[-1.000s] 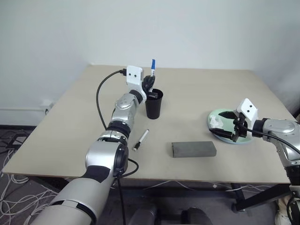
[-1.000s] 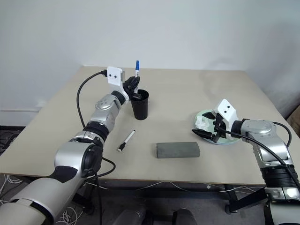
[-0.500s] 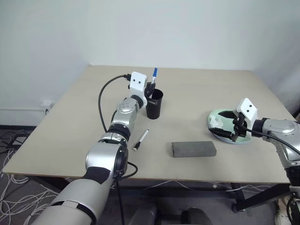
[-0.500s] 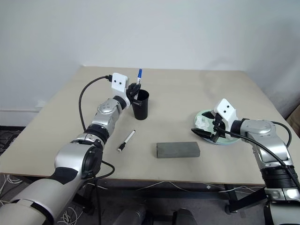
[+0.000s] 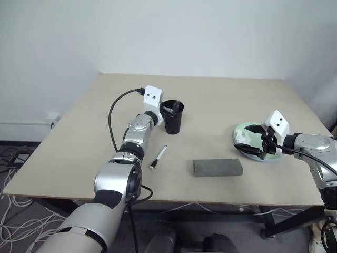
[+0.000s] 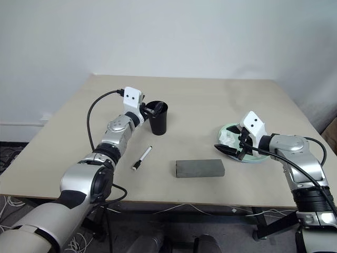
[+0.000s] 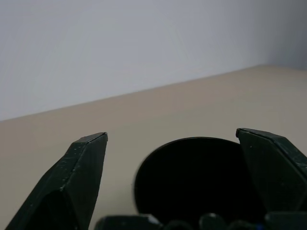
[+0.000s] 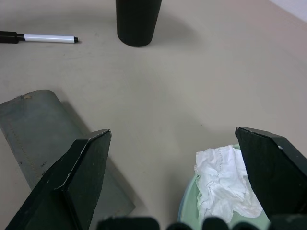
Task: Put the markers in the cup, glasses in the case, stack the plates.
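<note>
Bare bench spans the far side and the middle gap between the cup and the stacked plates. Obstacles: the cup, with the left end effector spread at its rim; a black-capped marker near left; the closed grey case near centre; the right end effector over the plates.

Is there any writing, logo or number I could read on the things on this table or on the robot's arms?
No readable text anywhere.
Black-capped marker: barrel looks plain white; any print is too small to tell.
Cup: plain black, no label.
Case: plain grey.
White camera blocks on both wrists: two dark dots each, no letters.
Plates and tissue: unmarked.
</note>
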Controlling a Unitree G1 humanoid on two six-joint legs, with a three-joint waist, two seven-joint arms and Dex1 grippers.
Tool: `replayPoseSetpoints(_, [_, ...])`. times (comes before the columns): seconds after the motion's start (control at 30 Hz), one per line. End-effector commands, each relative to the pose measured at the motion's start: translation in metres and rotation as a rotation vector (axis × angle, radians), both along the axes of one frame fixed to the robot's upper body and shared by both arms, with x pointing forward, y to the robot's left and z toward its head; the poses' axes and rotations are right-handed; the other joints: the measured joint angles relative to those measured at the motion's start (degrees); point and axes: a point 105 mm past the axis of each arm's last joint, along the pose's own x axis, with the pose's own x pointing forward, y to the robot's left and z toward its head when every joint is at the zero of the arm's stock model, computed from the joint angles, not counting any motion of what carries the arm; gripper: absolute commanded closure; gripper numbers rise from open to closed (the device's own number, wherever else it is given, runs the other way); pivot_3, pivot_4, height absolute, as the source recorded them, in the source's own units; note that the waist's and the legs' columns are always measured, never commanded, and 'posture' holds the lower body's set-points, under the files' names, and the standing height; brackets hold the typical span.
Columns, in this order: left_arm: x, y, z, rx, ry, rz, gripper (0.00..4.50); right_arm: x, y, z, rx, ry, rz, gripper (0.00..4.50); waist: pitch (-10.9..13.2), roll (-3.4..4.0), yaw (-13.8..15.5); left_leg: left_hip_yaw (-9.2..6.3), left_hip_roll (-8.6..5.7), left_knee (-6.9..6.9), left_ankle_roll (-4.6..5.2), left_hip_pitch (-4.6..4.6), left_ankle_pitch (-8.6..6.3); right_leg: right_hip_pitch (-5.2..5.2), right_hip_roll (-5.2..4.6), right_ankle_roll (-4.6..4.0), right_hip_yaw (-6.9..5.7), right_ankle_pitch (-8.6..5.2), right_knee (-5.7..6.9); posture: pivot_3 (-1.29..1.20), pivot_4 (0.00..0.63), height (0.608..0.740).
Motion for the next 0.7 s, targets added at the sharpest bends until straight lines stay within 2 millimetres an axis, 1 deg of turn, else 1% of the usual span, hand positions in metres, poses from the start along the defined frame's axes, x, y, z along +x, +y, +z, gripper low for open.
replayPoseSetpoints(0.03, [0.0,0.005,0.039,-0.015,-0.127,-0.057,0.02,0.002,-0.001,0.016,0.02,-0.058,-0.004,0.0,0.0,0.0,0.0,0.0,0.0,0.0,0.0,0.0,0.0,0.0,0.0,0.0,0.01,0.0,0.0,0.0,0.0,0.731])
replayPoseSetpoints(0.1, [-0.005,0.009,0.054,0.03,-0.177,-0.116,0.02,0.002,-0.002,0.015,0.019,-0.058,-0.006,0.0,0.0,0.0,-0.1,0.0,0.0,0.0,0.0,0.0,0.0,-0.01,0.0,-0.01,0.01,0.01,0.0,0.0,0.0,0.731])
replayPoseSetpoints(0.17, [-0.017,0.011,0.066,0.078,-0.229,-0.195,0.02,0.001,-0.002,0.015,0.02,-0.058,-0.008,0.0,0.0,0.02,-0.4,0.0,0.0,-0.02,0.0,0.0,0.0,-0.02,0.01,-0.02,0.03,0.01,0.0,0.0,0.0,0.731])
replayPoseSetpoints(0.2, [-0.024,0.013,0.069,0.083,-0.222,-0.23,0.02,0.0,-0.002,0.015,0.02,-0.057,-0.008,0.0,0.0,0.02,-0.6,0.01,0.0,-0.05,-0.01,0.0,0.0,-0.03,0.01,-0.02,0.07,0.01,-0.01,0.0,0.0,0.731])
replayPoseSetpoints(0.23, [-0.032,0.016,0.07,0.096,-0.202,-0.259,0.02,0.0,-0.002,0.014,0.019,-0.056,-0.008,0.0,0.0,0.05,-0.8,-0.01,0.0,-0.06,-0.01,0.0,0.0,-0.03,0.01,-0.03,0.12,0.01,-0.01,0.0,0.0,0.731])
replayPoseSetpoints(0.3, [-0.055,0.022,0.062,0.169,-0.129,-0.322,0.02,-0.001,-0.002,0.013,0.021,-0.052,-0.008,0.0,0.0,0.07,-1.5,0.0,0.0,-0.08,-0.01,0.02,0.0,-0.01,0.0,-0.04,0.21,0.01,-0.01,0.0,0.0,0.731])
replayPoseSetpoints(0.4, [-0.085,0.039,0.032,0.277,0.093,-0.346,0.02,-0.001,0.0,0.012,0.023,-0.048,-0.003,0.0,0.0,0.07,-2.1,-0.02,0.0,-0.09,-0.03,0.05,0.01,-0.02,0.03,-0.05,0.23,0.01,0.03,0.0,0.0,0.731])
replayPoseSetpoints(0.43, [-0.098,0.043,0.016,0.307,0.213,-0.363,0.02,0.0,0.0,0.012,0.024,-0.047,-0.001,0.0,0.0,0.09,-2.2,-0.02,0.0,-0.09,-0.04,0.08,0.02,-0.04,0.08,-0.05,0.19,0.01,0.06,0.0,0.0,0.731])
replayPoseSetpoints(0.5, [-0.116,0.046,-0.001,0.328,0.344,-0.372,0.02,0.0,0.001,0.012,0.025,-0.045,0.003,0.0,0.0,0.12,-2.3,-0.03,0.0,-0.09,-0.03,0.18,0.02,-0.02,0.12,-0.06,0.15,0.0,0.09,0.0,0.0,0.731])
replayPoseSetpoints(0.53, [-0.122,0.046,-0.008,0.322,0.379,-0.357,0.02,0.0,0.003,0.011,0.026,-0.043,0.008,0.0,0.0,0.13,-2.1,-0.02,0.0,-0.1,-0.03,0.37,0.01,0.08,0.18,-0.06,0.16,-0.01,0.11,0.0,0.0,0.731])
replayPoseSetpoints(0.6, [-0.126,0.046,-0.015,0.315,0.42,-0.321,0.02,0.0,0.004,0.011,0.027,-0.04,0.015,0.0,0.0,0.12,-1.8,-0.03,0.0,-0.15,-0.02,0.62,0.01,0.31,0.15,-0.06,0.12,-0.04,0.09,0.0,0.0,0.731])
replayPoseSetpoints(0.7, [-0.124,0.049,-0.04,0.371,0.524,-0.208,0.02,0.003,0.007,0.012,0.028,-0.039,0.026,0.0,0.0,0.13,-1.5,-0.03,0.0,-0.17,-0.02,0.92,0.0,0.6,0.04,0.15,0.1,-0.16,0.1,0.0,0.0,0.731])
